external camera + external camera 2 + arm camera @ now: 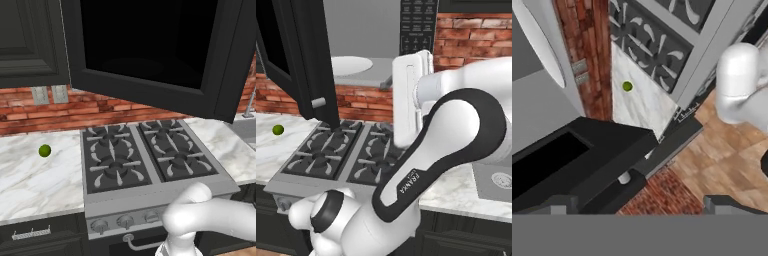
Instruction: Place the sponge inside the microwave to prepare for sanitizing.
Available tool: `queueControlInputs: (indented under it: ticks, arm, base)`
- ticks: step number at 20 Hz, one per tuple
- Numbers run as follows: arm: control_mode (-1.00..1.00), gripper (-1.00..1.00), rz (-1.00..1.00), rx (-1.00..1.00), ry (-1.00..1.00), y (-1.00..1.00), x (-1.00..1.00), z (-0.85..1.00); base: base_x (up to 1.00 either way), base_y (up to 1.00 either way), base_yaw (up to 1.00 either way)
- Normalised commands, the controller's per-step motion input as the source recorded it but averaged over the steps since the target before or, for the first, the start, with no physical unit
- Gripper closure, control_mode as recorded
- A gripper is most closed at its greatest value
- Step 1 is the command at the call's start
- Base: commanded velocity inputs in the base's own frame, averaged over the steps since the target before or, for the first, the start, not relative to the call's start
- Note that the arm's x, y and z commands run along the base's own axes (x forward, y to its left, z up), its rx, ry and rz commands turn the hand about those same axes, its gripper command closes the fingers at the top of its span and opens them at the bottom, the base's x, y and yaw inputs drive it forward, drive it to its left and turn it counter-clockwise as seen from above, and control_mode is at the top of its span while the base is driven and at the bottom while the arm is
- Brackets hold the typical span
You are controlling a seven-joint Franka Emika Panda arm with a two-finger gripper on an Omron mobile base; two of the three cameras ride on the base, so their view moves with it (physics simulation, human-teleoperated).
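Two dark fingertips (558, 205) of the white arm's gripper (639, 206) stand far apart at the bottom of the hand view, spread wide with nothing seen between them. Where the sponge lies cannot be told.

On the left side of that view is the large black microwave (587, 150). Its dark-windowed door (547, 162) is swung open close before the fingertips, and its light grey inside (532, 100) lies beyond on the same side. The pale round plate (539, 47) sits farther in, past the grey floor.

In the right base view, the robot's white hand is raised level with the oven's opening. The round plate (351, 65) is off to one side of it and the button keypad strip (418, 25) is just above it. The open door (306, 60) hangs on the far side of the opening from the hand, over the hob.

Well below the gripper is the grey four-burner gas stove (145, 155), set in a white marble counter (30, 185). A small round green ball (44, 150) rests on that counter beside the stove, well apart from the hand. It lies beyond the open door in the hand view (627, 86). Behind the counter runs a red brick wall (100, 107) carrying two grey wall sockets (49, 94). Dark panelled cabinets (25, 45) flank the oven, and a brown wooden floor (722, 160) lies far beneath the fingertips.
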Motion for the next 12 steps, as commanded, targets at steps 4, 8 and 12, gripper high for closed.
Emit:
queueControlInputs:
  ticks: [4, 8, 12]
  arm:
    - [-1.00, -1.00, 0.00, 0.03, -0.19, 0.00, 0.26, 0.00]
    - [-1.00, -1.00, 0.00, 0.03, -0.26, 0.07, 0.28, 0.00]
    - [-1.00, -1.00, 0.00, 0.00, -0.21, 0.01, 0.32, -0.01]
  base:
    - [0.00, 0.00, 0.00]
    - [0.00, 0.00, 0.00]
    - [0.00, 0.00, 0.00]
